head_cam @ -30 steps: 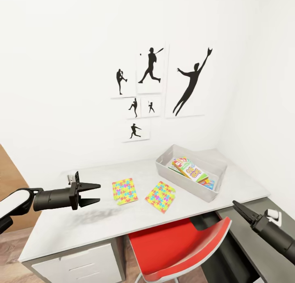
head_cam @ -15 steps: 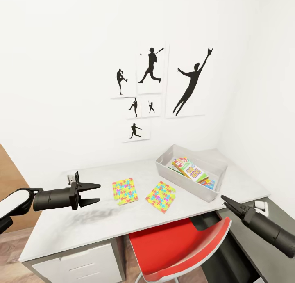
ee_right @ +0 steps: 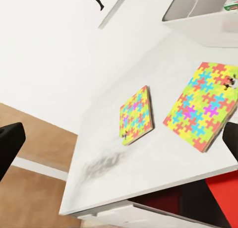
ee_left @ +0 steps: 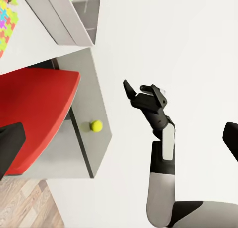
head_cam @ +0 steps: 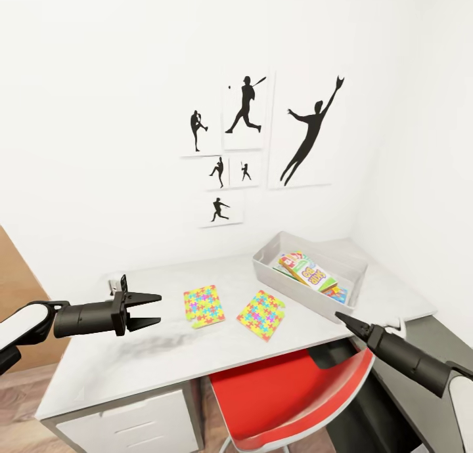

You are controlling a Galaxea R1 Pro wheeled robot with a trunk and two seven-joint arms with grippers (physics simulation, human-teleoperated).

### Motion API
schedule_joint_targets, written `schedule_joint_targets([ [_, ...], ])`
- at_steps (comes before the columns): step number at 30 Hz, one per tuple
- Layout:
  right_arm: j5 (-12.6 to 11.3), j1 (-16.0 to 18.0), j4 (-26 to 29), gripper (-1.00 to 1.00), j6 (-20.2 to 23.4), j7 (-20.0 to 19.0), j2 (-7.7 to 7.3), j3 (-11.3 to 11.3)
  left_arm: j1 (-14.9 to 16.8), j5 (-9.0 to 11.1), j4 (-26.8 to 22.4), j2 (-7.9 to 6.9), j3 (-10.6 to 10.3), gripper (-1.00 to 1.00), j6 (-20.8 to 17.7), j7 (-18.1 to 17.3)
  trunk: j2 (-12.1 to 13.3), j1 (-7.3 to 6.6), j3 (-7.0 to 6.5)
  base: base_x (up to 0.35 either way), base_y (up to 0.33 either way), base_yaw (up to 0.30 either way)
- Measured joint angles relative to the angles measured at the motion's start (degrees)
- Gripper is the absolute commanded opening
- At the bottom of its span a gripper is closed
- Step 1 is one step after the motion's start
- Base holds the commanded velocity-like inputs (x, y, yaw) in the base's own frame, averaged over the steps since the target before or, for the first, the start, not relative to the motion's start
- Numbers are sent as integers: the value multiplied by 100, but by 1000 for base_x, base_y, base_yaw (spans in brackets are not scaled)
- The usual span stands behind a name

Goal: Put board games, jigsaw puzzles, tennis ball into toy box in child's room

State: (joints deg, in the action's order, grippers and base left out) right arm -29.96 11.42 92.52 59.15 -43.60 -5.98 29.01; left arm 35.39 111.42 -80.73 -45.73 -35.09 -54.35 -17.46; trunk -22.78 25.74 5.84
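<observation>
Two jigsaw puzzles (head_cam: 203,306) (head_cam: 261,315) lie flat on the table (head_cam: 164,354), also seen in the right wrist view (ee_right: 136,115) (ee_right: 203,109). The toy box (head_cam: 289,289) stands at the table's right end. It holds a green-and-white board game (head_cam: 306,271) and a blue one (head_cam: 338,295). The tennis ball (ee_left: 96,125) rests on a lower grey surface near its corner, right of the chair. My left gripper (head_cam: 151,310) hovers open over the table, left of the puzzles. My right gripper (head_cam: 341,318) is open at the table's front edge, below the toy box.
A red chair (head_cam: 282,394) is tucked under the table in front of the puzzles. A white drawer unit (head_cam: 131,427) sits under the left end. A wall with baseball silhouettes (head_cam: 246,105) closes off the back, and a bare wall the right. Wood floor shows at lower left.
My right gripper has moved up and left, from beside the chair to the table's front edge near the toy box. The left gripper has held still. The view has shifted slightly.
</observation>
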Motion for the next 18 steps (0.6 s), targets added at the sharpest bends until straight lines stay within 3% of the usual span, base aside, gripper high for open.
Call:
schedule_joint_targets([
  [8, -25, 2, 0, 100, -27, 25, 10, -12, 0, 1, -1, 1, -4, 100, 2, 1, 0, 0, 0, 0, 245, 19],
  [18, -4, 4, 0, 100, -43, 61, 20, -32, -4, 1, -1, -1, -1, 100, 1, -4, 0, 0, 19, 0, 36, 238],
])
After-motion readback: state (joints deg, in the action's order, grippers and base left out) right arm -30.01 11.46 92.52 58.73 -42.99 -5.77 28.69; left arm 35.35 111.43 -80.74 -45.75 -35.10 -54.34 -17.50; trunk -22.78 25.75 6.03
